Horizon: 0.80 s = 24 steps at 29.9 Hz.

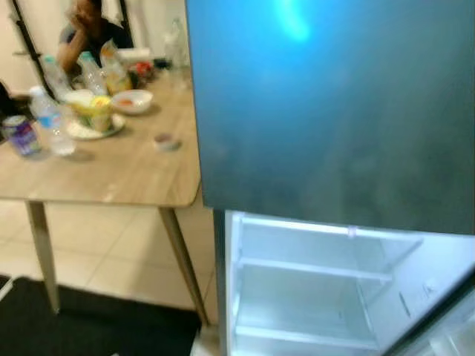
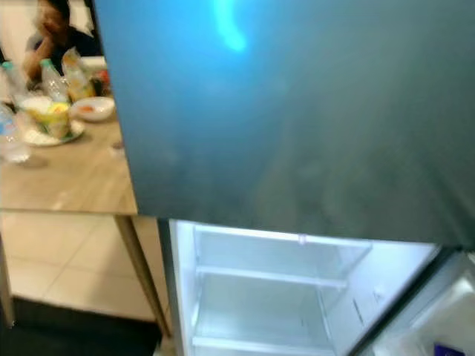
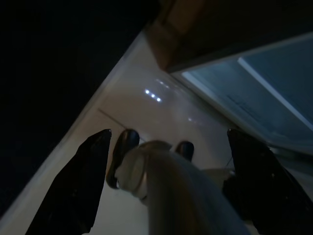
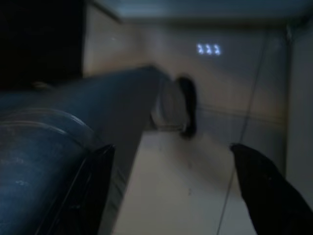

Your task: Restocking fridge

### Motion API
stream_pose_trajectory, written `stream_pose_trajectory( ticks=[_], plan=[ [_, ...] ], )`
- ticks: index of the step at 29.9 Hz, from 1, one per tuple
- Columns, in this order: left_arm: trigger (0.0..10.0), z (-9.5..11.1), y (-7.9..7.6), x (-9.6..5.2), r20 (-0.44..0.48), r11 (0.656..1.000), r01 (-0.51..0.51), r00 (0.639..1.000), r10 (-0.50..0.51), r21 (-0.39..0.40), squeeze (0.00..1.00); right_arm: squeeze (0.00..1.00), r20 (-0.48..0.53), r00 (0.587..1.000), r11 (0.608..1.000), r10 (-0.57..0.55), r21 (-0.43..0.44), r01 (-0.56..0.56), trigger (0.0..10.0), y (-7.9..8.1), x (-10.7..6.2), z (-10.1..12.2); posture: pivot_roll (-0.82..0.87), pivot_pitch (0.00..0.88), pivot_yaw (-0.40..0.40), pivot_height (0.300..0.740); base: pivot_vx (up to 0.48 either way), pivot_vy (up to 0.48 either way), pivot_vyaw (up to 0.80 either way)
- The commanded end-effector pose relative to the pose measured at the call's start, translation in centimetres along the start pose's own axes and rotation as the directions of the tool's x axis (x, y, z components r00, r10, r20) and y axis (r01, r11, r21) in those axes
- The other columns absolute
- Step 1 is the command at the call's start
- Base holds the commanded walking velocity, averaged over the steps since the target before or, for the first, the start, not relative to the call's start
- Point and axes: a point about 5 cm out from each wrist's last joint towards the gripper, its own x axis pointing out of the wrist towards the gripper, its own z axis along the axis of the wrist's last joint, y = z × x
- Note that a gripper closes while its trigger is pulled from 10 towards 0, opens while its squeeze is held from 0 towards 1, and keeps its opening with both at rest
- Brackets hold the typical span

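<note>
**Fridge stands open and bare as restocking has yet to begin**

A tall dark fridge (image 1: 326, 104) is seen filling most of the head views, its upper door closed and its lower compartment (image 1: 304, 289) lit and standing open. The white shelves (image 1: 312, 271) inside are shown bare, so the stocking itself is judged not to have started; only the opening of the lower door appears done. The edge of that open door (image 2: 415, 311) is caught at the robot's lower right, with something blue in its rack, too small to be named.

To the robot's left, a wooden surface (image 1: 126, 170) on slanted legs is set just beside the fridge, its corner close to the cabinet wall. It is laden with water bottles (image 1: 50, 119), a plate (image 1: 93, 130), a white bowl (image 1: 132, 100) and a purple can (image 1: 21, 136), likely the goods to be put away. A seated person (image 1: 89, 33) is visible at its far end.

The left gripper (image 3: 166, 186) is seen hanging above the pale tiled floor (image 3: 161, 107) near the fridge's base, its fingers spread apart and empty. The right gripper (image 4: 171, 186) is likewise held with fingers apart, nothing between them.

Open room is judged to lie on the tiles before the fridge; the surface's corner and the open door's edge are the things to be cleared when turning.
</note>
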Motion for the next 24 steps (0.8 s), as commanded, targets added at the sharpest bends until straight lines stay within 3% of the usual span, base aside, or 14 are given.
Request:
stream_pose_trajectory(
  ticks=[1,24],
  plan=[
    [10.0,-0.41,0.01,-0.07,-0.019,1.000,0.000,1.000,0.000,0.011,0.00,0.00,-0.020,1.000,1.000,0.019,0.005,-0.019,10.0,0.54,0.20,-0.52,-0.11,0.037,0.027,0.740,0.000,0.000,-0.76],
    [10.0,-0.81,-0.58,0.06,-0.049,0.998,0.044,0.998,-0.042,0.039,0.00,0.00,-0.058,0.996,0.998,0.063,-0.011,-0.064,10.0,0.64,0.04,-1.12,-0.12,0.028,0.030,0.740,0.000,0.000,-0.76]
  ],
)
